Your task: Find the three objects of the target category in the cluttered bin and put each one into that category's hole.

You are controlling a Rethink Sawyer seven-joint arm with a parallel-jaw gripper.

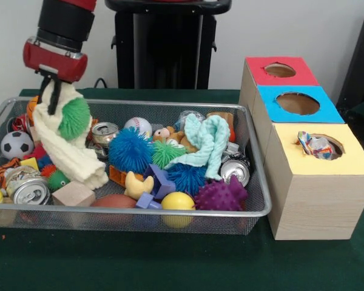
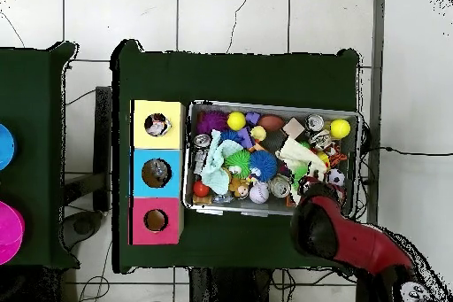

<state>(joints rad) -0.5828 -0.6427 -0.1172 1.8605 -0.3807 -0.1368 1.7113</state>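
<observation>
Jaws [image 1: 50, 91] pinch cream cloth [image 1: 70, 148] over bin [image 1: 255, 209]: drop it aside, then hunt printed wads.

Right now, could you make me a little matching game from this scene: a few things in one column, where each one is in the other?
Things:
1. cream cloth
2. printed wad
3. mint cloth
4. purple spiky ball

Places:
A. in the yellow hole
B. at the bin's front corner nearest the boxes
C. hanging from the pincer
D. draped over the clutter mid-bin

Pairs: 1-C, 2-A, 3-D, 4-B
</observation>
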